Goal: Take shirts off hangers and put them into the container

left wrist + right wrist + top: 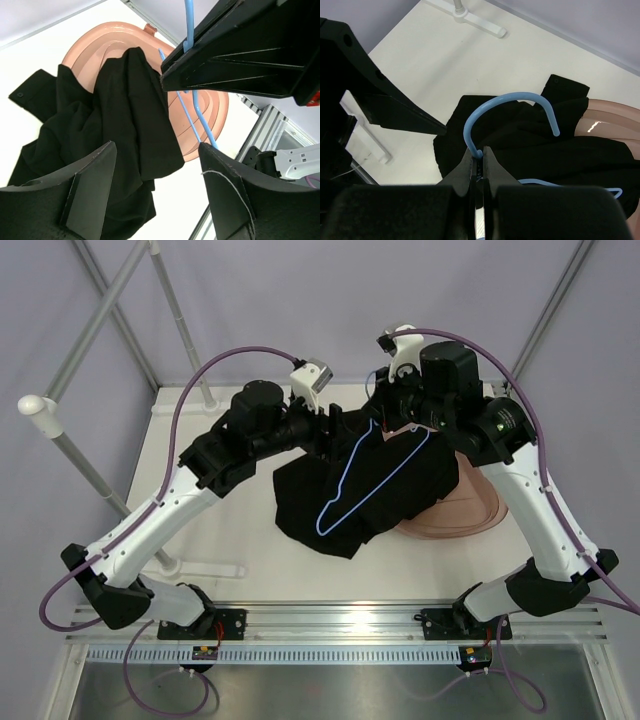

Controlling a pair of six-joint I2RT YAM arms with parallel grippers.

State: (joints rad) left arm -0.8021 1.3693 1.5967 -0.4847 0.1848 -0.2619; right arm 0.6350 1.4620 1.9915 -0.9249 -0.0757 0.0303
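Observation:
The black shirt (345,502) lies crumpled on the white table (225,540), its right part draped over the rim of the pink container (472,517). The light-blue hanger (335,483) hangs above the shirt with part of its outline hidden behind my right gripper. My right gripper (479,152) is shut on the hanger (506,100) at the base of its hook. Close beside it on the left, my left gripper (157,175) is open over the shirt (125,115) with nothing between its fingers. In the left wrist view the hanger (201,117) hangs over the container (212,117).
A grey rack pole (95,475) with a white cap slants across the left side. Its white foot (205,566) rests on the table, and another foot (470,17) shows in the right wrist view. The arms' mounting rail (330,625) runs along the near edge.

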